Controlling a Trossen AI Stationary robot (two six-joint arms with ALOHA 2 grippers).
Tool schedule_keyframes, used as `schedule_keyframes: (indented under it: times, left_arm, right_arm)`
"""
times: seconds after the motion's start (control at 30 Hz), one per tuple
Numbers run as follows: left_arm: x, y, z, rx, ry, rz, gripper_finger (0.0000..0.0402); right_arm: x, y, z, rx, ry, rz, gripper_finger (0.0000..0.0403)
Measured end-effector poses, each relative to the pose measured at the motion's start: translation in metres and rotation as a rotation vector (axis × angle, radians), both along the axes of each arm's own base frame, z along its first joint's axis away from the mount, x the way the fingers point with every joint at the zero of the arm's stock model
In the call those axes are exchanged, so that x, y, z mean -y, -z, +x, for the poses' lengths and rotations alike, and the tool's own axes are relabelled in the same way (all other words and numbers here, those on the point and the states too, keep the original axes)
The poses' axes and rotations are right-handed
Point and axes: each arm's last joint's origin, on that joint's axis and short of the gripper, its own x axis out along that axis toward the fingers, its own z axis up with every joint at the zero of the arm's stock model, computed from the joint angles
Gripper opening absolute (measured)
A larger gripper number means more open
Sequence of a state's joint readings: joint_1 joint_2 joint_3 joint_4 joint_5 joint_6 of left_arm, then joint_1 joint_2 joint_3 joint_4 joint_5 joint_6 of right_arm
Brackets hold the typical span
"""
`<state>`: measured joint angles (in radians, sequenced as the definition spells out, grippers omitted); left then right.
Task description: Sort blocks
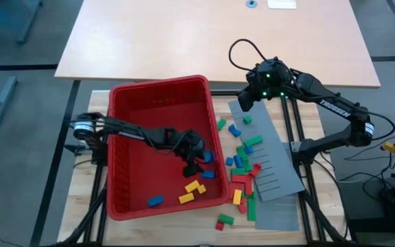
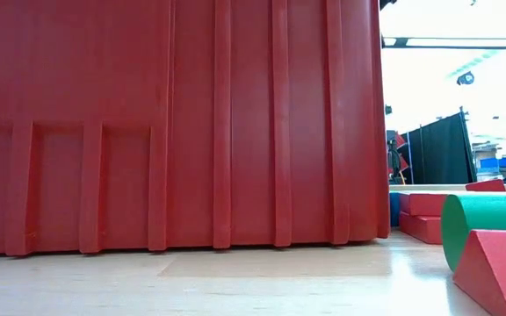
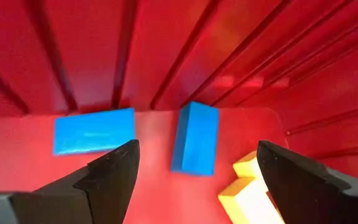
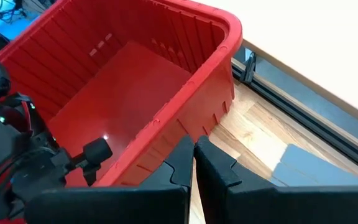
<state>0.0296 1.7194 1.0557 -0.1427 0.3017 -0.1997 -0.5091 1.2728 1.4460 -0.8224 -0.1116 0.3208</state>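
The left gripper (image 3: 194, 171) reaches down inside the red bin (image 1: 132, 96), near its right wall, with its fingers spread wide and holding nothing, probably so it can close on one blue block (image 3: 195, 137) lying just ahead. Some blocks (image 1: 196, 186) lie in the bin; many more sit on the bench by its right side, small bright bricks. The right gripper (image 4: 194, 163) waits over the bench just right of the bin's far right corner, fingers pressed together.

You get even, bright overhead light in the high view. In the low view the room behind is blown out white, and the near red bin (image 2: 174, 123) wall looks soft. Glare streaks the bin's inner wall in the left wrist view.
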Motion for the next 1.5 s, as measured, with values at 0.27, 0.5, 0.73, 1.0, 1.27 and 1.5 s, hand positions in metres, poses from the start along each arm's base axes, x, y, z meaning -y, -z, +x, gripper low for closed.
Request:
schedule_keyframes:
  times: [0.27, 0.5, 0.73, 1.0, 1.27, 1.5]
  left_arm:
    - [0.009, 0.022, 0.009, -0.025, 0.030, -0.001, 0.0309]
    - [0.022, 0.033, 0.013, -0.033, 0.070, 0.000, 0.0309]
    - [0.027, 0.040, 0.017, -0.028, 0.057, -0.020, 0.0309]
    - [0.026, 0.056, 0.019, -0.082, -0.006, -0.015, 0.0309]
    - [0.025, 0.060, 0.020, -0.105, -0.060, -0.007, 0.0167]
    - [0.025, 0.058, 0.019, -0.107, -0.083, -0.030, 0.0103]
  right_arm:
    - [0.000, 0.001, -0.001, -0.014, 0.000, 0.008, 0.0000]
    - [0.000, 0.001, -0.001, -0.016, 0.001, 0.009, 0.0000]
    - [0.000, 0.002, -0.001, -0.017, 0.000, 0.010, 0.0000]
    - [-0.001, 0.002, -0.001, -0.025, 0.001, 0.016, 0.0000]
    - [-0.001, 0.003, -0.002, -0.031, 0.006, 0.026, 0.0000]
    - [-0.001, 0.003, -0.002, -0.028, 0.007, 0.026, 0.0000]
